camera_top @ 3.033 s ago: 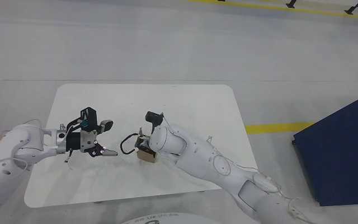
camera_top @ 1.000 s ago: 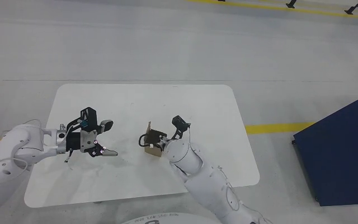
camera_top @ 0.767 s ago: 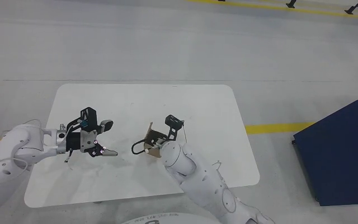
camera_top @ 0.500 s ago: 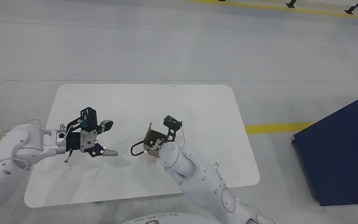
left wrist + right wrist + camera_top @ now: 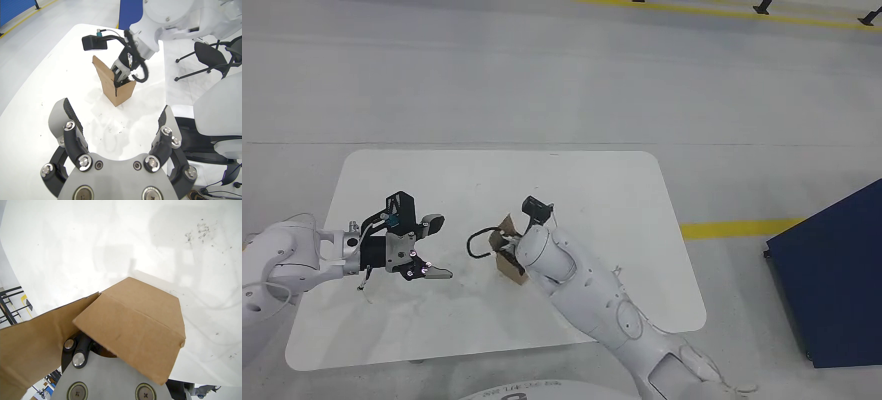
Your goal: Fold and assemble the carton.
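I count one cardboard carton (image 5: 117,91) and one white table (image 5: 442,190). There are two grippers on my feeds, the left gripper (image 5: 116,113) and the right gripper (image 5: 122,77). Past the table I count one dark blue panel (image 5: 842,270).

Carton (image 5: 508,262) near table (image 5: 592,190) ctr, R hand (image 5: 122,80) in its top; L hand (image 5: 115,108) well apart to left.

The left arm (image 5: 287,262) lies low over the left side of the tabletop (image 5: 592,190), wrist held level; the left gripper (image 5: 434,247) hangs just above the surface, jaws spread wide; the right arm (image 5: 582,290) stretches in from the near edge to the middle, wrist tipped over; the right gripper (image 5: 122,78) points steeply down.
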